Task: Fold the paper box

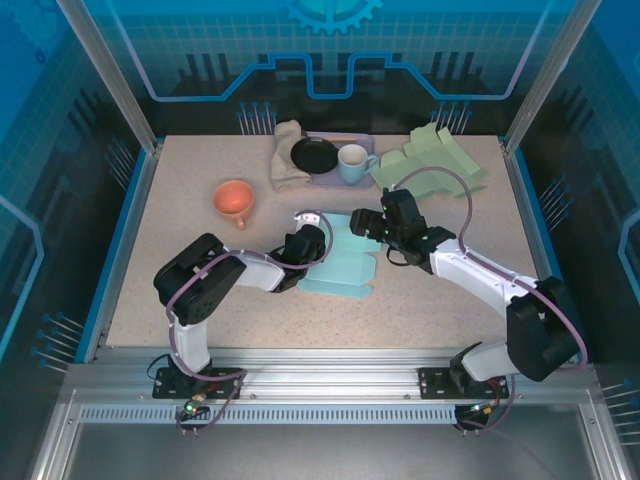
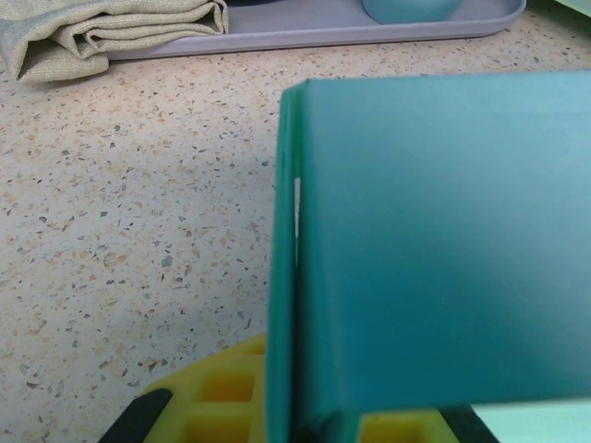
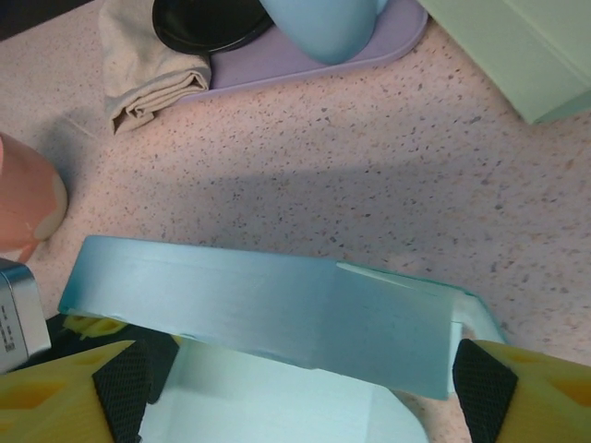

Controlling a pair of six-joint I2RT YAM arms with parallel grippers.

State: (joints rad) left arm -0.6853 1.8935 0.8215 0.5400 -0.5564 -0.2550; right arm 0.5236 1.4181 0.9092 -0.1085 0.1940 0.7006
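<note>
The light blue paper box (image 1: 345, 268) lies partly folded at the table's middle. My left gripper (image 1: 306, 246) is at its left edge, shut on an upright side panel (image 2: 434, 240). That panel stands pinched between the yellow fingers (image 2: 217, 392) of the left gripper (image 2: 305, 420). My right gripper (image 1: 384, 226) hovers over the box's far edge. In the right wrist view the right gripper (image 3: 305, 388) is open wide, with a raised flap (image 3: 277, 309) spanning the gap between its black pads (image 3: 489, 383). I cannot tell whether the pads touch the flap.
An orange cup (image 1: 234, 199) stands left of the box. At the back, a beige cloth (image 1: 288, 155) lies beside a purple tray (image 1: 366, 143) with a black dish (image 1: 314, 155) and a blue mug (image 1: 353, 163). Pale green folded boxes (image 1: 430, 158) lie at the back right.
</note>
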